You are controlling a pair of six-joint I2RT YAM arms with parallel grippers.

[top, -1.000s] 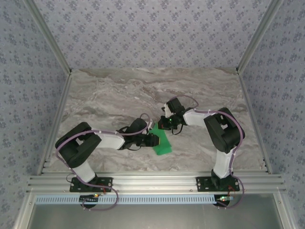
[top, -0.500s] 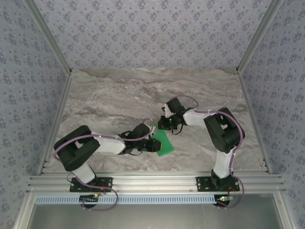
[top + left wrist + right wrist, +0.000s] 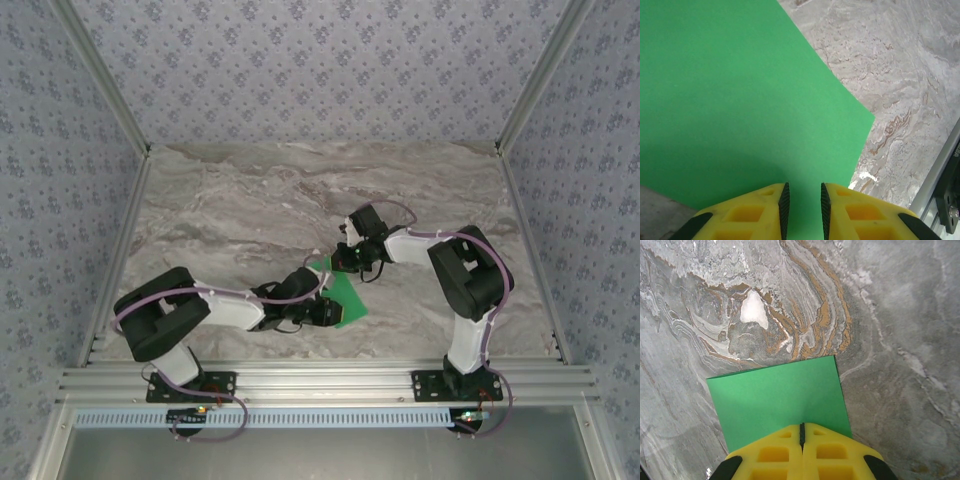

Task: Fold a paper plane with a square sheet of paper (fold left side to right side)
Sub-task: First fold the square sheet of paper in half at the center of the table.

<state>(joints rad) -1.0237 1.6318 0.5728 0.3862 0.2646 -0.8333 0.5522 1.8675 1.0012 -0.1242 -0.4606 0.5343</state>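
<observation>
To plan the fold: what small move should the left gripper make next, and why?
Probably slide the left gripper over the square sheet of paper toward its near corner: the shut right gripper seems to pin its far end; paper lies ahead.

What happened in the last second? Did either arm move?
The left gripper slid over the green paper toward the near edge of the table, and its arm swung with it. Its jaws stayed slightly apart. The right gripper stayed shut at the paper's far end, and the paper lies about where it was.
</observation>
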